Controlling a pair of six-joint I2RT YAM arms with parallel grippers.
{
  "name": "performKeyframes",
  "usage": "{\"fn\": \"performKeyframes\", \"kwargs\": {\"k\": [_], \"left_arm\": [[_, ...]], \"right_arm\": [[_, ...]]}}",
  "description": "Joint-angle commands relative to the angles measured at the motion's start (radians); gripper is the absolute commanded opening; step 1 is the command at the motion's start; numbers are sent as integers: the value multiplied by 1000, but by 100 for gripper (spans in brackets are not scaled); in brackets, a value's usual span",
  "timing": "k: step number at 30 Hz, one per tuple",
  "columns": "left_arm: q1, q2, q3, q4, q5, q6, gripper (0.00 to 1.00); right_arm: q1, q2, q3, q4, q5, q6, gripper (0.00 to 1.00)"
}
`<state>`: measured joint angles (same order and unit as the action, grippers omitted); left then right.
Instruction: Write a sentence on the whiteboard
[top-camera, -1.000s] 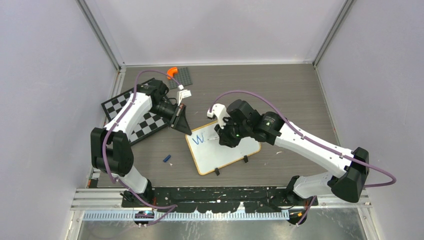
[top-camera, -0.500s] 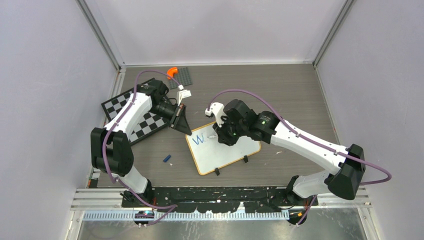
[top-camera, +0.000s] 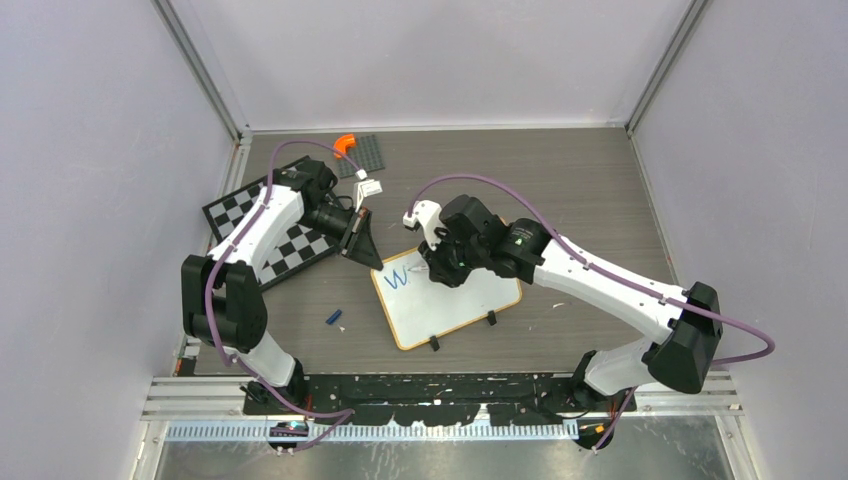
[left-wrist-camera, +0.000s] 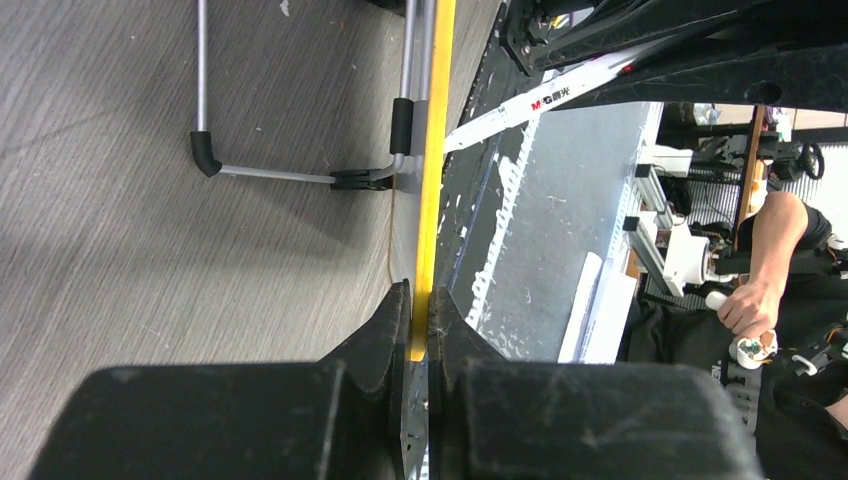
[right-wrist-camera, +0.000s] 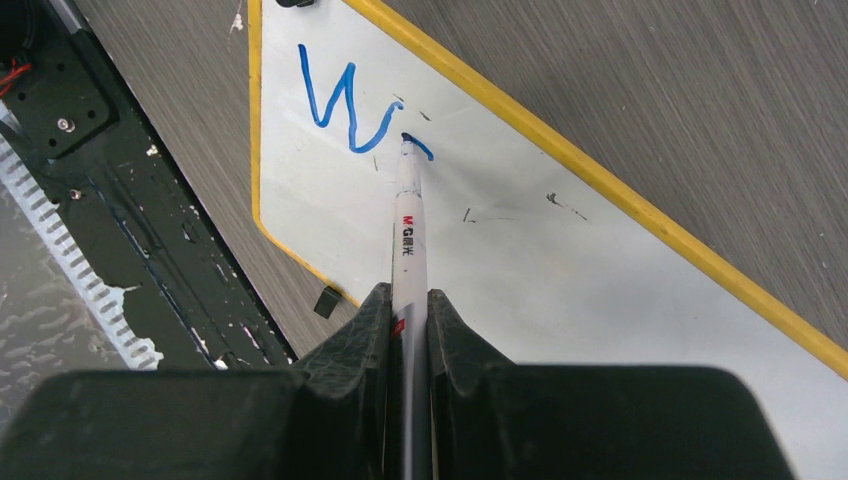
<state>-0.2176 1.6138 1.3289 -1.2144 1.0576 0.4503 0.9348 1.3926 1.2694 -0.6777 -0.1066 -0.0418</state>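
The whiteboard (top-camera: 455, 305) stands tilted on the table, its yellow rim (left-wrist-camera: 436, 150) seen edge-on in the left wrist view. My left gripper (top-camera: 372, 257) (left-wrist-camera: 420, 300) is shut on that rim at the board's far-left corner. My right gripper (top-camera: 441, 272) (right-wrist-camera: 408, 295) is shut on a white marker (right-wrist-camera: 408, 235), also seen in the left wrist view (left-wrist-camera: 560, 95). The marker's tip touches the whiteboard (right-wrist-camera: 560, 270) just right of the sentence (right-wrist-camera: 335, 100) (top-camera: 398, 279). The sentence is a blue "W" with a short fresh stroke beside it.
A black-and-white checkered board (top-camera: 270, 235) lies under the left arm. A grey plate (top-camera: 362, 155) and an orange piece (top-camera: 345, 143) sit at the back. A small blue cap (top-camera: 334, 316) lies left of the whiteboard. A wire stand (left-wrist-camera: 300, 175) juts out behind the rim.
My right arm has shifted left, carrying the marker tip toward the "W". The left gripper has stayed on the rim.
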Motion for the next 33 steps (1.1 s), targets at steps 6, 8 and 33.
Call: {"fn": "performKeyframes", "kwargs": {"k": [6, 8, 33], "left_arm": [[-5, 14, -6, -7, 0, 1, 0], [-5, 15, -6, -6, 0, 2, 0], [-7, 20, 0, -10, 4, 1, 0]], "right_arm": [[1, -3, -8, 21, 0, -6, 0], [1, -14, -21, 16, 1, -6, 0], [-27, -37, 36, -33, 33, -43, 0]]}}
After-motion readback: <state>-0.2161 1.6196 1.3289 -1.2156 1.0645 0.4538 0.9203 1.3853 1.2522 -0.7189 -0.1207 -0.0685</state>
